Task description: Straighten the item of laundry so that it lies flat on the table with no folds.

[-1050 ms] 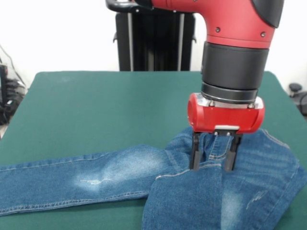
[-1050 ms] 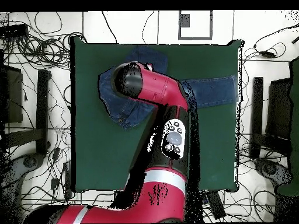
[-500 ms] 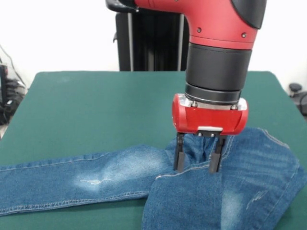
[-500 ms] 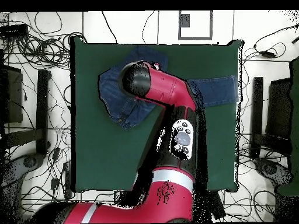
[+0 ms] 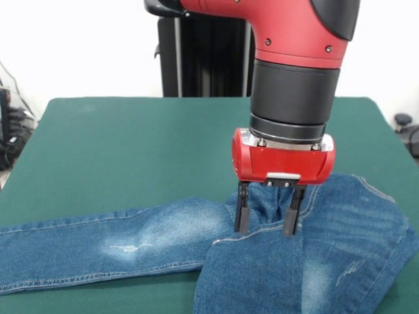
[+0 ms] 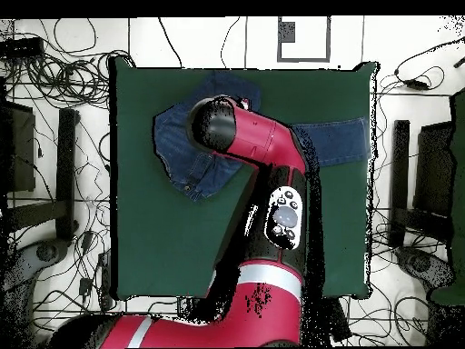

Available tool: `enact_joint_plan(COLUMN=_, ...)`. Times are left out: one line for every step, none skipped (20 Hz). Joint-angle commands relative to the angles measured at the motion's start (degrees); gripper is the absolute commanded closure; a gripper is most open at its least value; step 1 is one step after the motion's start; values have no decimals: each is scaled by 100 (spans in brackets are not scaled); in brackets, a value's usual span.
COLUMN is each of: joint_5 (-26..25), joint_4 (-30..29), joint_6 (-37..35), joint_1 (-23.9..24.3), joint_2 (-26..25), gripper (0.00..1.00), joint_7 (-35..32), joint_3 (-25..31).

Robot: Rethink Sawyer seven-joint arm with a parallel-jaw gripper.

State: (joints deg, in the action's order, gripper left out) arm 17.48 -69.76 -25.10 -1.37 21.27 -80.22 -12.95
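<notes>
Tool (image 5: 264,219) open, tips down at folded jeans (image 5: 314,261), gripping nothing. Jeans crowd lower frame edge; desk (image 5: 131,150) bare upper left.

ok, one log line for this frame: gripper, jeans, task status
gripper: open, fingertips at jeans near crotch fold | jeans: one leg flat, other part folded over | table: jeans at front edge | task: not done

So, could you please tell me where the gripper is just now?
In the front view the gripper is right of centre, open, its tips down at the jeans where the leg meets the folded part.
</notes>
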Motion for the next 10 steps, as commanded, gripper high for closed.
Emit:
enact_joint_plan(joint_5=-163, joint_4=-888, joint_6=92, joint_1=-101, joint_2=-302, gripper=0, joint_7=-1035, joint_3=654)
enact_joint_plan(joint_5=-158, joint_4=-929, joint_6=96, joint_1=-86, joint_2=-262, gripper=0, joint_7=-1010, joint_3=696)
enact_joint_plan(joint_5=-160, joint_4=-962, joint_6=105, joint_1=-80, joint_2=-223, gripper=0, joint_7=-987, joint_3=727)
enact_joint_plan(joint_5=-164, joint_4=-987, joint_6=108, joint_1=-72, joint_2=-194, gripper=0, joint_7=-955, joint_3=762)
enact_joint_plan(joint_5=-167, joint_4=-1009, joint_6=98, joint_1=-74, joint_2=-170, gripper=0, joint_7=-933, joint_3=785)
enact_joint_plan(joint_5=-161, joint_4=-1029, joint_6=43, joint_1=-71, joint_2=-140, gripper=0, joint_7=-905, joint_3=809)
enact_joint_plan(joint_5=-155, joint_4=-1049, joint_6=-11, joint_1=-68, joint_2=-110, gripper=0, joint_7=-877, joint_3=833)
enact_joint_plan(joint_5=-141, joint_4=-1059, joint_6=-97, joint_1=-68, joint_2=-73, gripper=0, joint_7=-854, joint_3=850)
enact_joint_plan(joint_5=-92, joint_4=-1055, joint_6=-214, joint_1=-74, joint_2=-40, gripper=0, joint_7=-880, joint_3=853)
enact_joint_plan(joint_5=-62, joint_4=-1056, joint_6=-306, joint_1=-70, joint_2=2, gripper=0, joint_7=-877, joint_3=871)
